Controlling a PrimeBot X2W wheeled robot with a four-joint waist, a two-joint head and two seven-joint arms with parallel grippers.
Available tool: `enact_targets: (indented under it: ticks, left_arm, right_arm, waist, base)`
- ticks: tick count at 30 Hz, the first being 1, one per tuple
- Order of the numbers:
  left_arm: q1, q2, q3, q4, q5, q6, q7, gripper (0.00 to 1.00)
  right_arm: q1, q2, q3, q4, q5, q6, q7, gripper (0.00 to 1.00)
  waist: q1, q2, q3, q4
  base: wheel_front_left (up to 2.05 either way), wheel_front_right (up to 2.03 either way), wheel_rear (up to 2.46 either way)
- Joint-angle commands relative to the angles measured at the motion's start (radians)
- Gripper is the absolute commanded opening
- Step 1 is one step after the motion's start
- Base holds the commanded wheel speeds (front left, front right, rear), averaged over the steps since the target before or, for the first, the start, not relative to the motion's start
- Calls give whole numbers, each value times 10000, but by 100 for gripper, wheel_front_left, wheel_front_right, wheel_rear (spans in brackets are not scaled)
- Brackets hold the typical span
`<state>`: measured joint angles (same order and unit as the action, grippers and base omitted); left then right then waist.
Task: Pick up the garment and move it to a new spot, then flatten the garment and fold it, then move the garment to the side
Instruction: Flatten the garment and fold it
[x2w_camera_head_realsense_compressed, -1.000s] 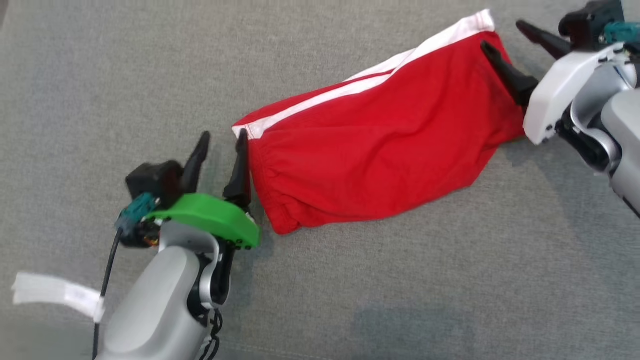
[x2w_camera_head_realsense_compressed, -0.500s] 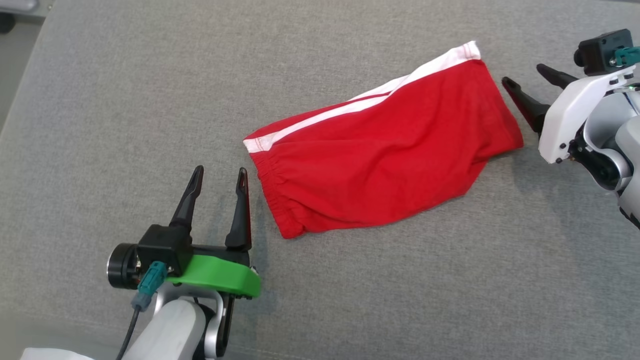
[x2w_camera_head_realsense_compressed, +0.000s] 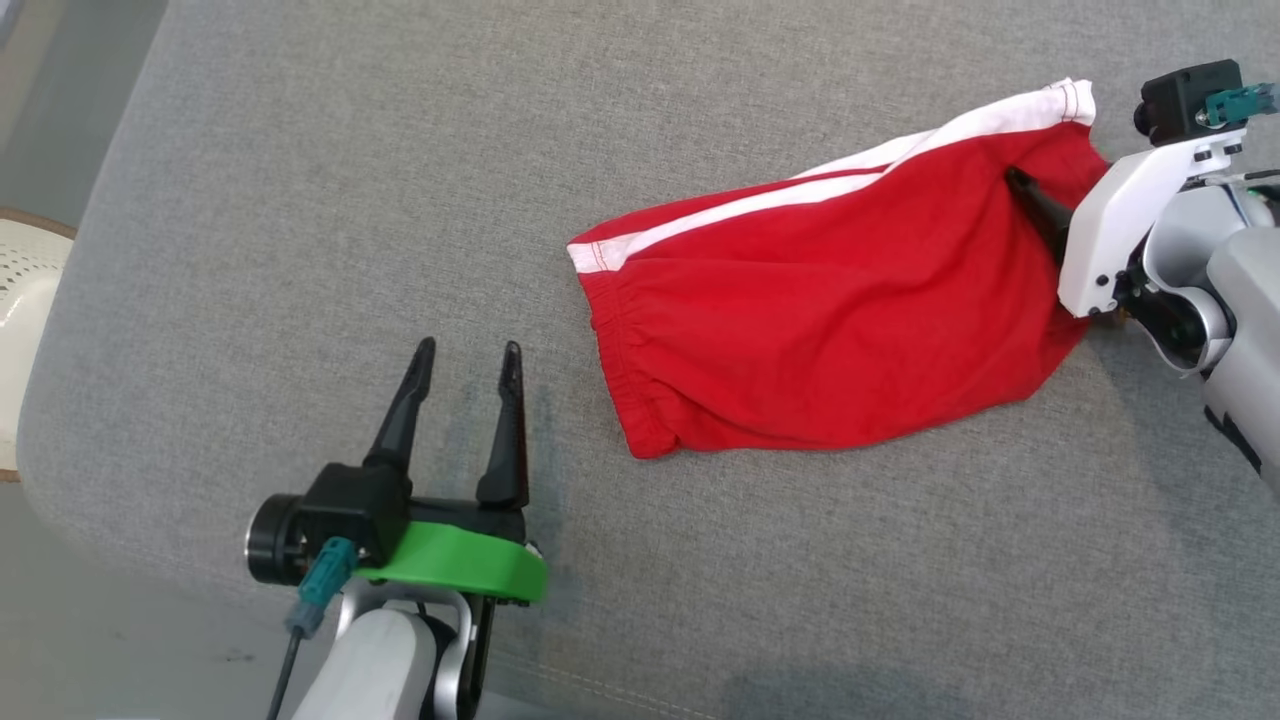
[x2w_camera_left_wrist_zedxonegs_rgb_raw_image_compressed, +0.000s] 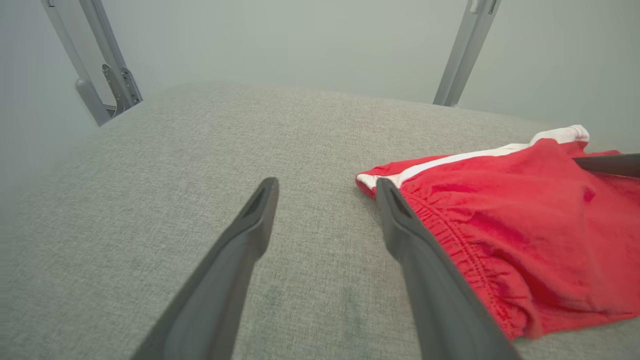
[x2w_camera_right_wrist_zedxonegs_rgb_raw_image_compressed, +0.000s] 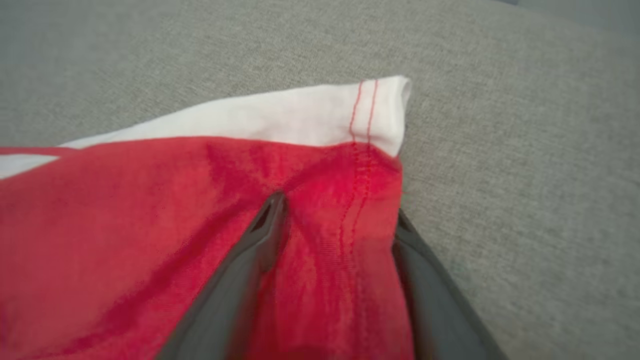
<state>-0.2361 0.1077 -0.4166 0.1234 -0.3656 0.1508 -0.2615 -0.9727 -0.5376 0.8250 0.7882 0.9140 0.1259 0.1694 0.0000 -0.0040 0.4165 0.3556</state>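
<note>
Garment (x2w_camera_head_realsense_compressed: 830, 310): red shorts with a white side stripe, lying on the grey fabric surface (x2w_camera_head_realsense_compressed: 700, 120), right of centre. The long axis runs from the elastic waistband at the near left to the leg hem at the far right, and the stripe follows the far edge. The cloth is mostly flat with soft wrinkles. The white hem corner (x2w_camera_head_realsense_compressed: 1070, 98) is lifted slightly at the far right. Left gripper (x2w_camera_head_realsense_compressed: 470, 347): jaws well apart, nothing between them, fingers pointing toward the far side. It sits just left of the waistband and clear of the cloth. In the left wrist view its right finger (x2w_camera_left_wrist_zedxonegs_rgb_raw_image_compressed: 425, 270) overlaps the waistband edge, but contact cannot be confirmed there. Right gripper (x2w_camera_right_wrist_zedxonegs_rgb_raw_image_compressed: 337, 210): at the hem end, jaws spread wide, straddling the stitched red hem. One finger (x2w_camera_right_wrist_zedxonegs_rgb_raw_image_compressed: 250, 260) lies on top of the red cloth, and the other (x2w_camera_right_wrist_zedxonegs_rgb_raw_image_compressed: 430, 300) is at the hem's outer edge against the grey surface. Cloth sits between the fingers, but no pinch is visible. Two metal frame posts (x2w_camera_left_wrist_zedxonegs_rgb_raw_image_compressed: 462, 50) stand beyond the far edge of the surface.
</note>
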Motion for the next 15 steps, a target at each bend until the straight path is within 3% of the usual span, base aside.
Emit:
enact_targets:
  ticks: [1,5,9,15]
  left_arm:
    - [154,-85,216,-2,127,-122,-46,100]
    - [564,-217,837,354,462,-478,-35,100]
    - [1205,-204,1245,653,756,-703,-36,100]
    - [2052,-245,1658,743,1015,-957,-36,100]
  right_arm:
    - [718,472,325,88,274,90,445,0]
    - [973,714,61,-340,1002,84,88,0]
    - [1359,1367,-430,-806,2019,72,-392,0]
    - [2144,1185,-843,-874,2810,41,-666,0]
  waist:
    - [0,40,-187,-47]
    - [0,40,-856,-760]
    - [0,40,-1590,-1749]
    - [0,40,-2340,-2991]
  base:
    - [0,0,0]
    - [0,0,0]
    - [0,0,0]
    - [0,0,0]
